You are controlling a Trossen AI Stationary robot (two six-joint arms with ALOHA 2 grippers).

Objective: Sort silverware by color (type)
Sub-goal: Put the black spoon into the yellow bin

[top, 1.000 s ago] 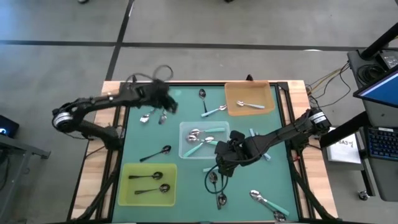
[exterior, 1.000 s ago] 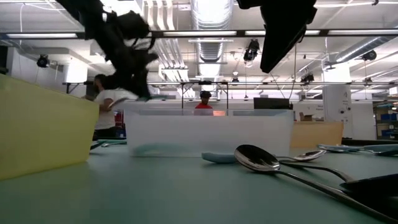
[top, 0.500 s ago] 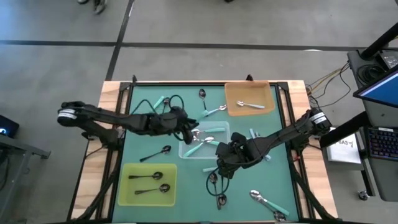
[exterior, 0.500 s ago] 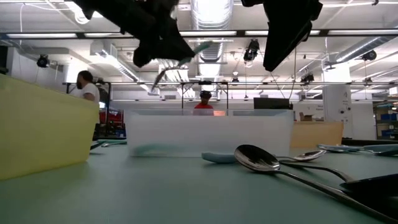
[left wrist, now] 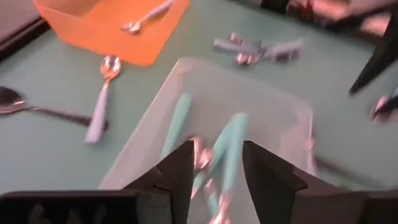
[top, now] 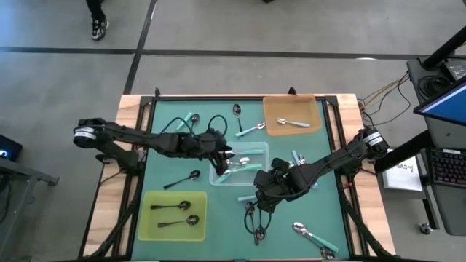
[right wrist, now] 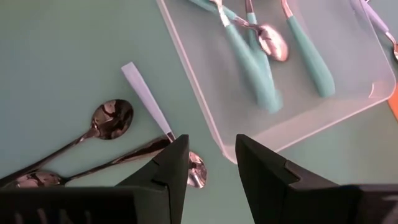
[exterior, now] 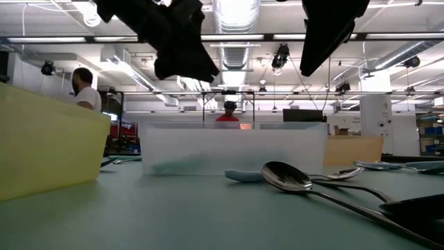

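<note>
My left gripper [top: 224, 156] hangs open over the left part of the clear tray [top: 263, 149], fingers slanting down with nothing between them [left wrist: 217, 152]. Teal-handled spoons [left wrist: 177, 121] lie in the tray below. My right gripper [top: 262, 196] hovers open just near of the clear tray, above a pale-handled spoon [right wrist: 146, 93] and dark spoons [right wrist: 112, 118] lying flat on the mat. Two dark spoons [top: 171, 207] lie in the yellow-green tray [top: 149, 225]. One silver spoon [top: 295, 122] lies in the orange tray [top: 271, 109].
Loose silverware lies about the green mat: a dark spoon [top: 182, 180] left of the clear tray, a teal one [top: 186, 120] and more at the far side [top: 247, 129], dark ones [top: 251, 218] near the front, and others at the near right [top: 313, 236]. People stand beyond the table.
My left gripper has swung from the table's far left toward the right and near, over the clear tray, rolling as it went. Half a second ago a teal-handled spoon stuck out of it; now it has let go, and no spoon shows at its fingers.
</note>
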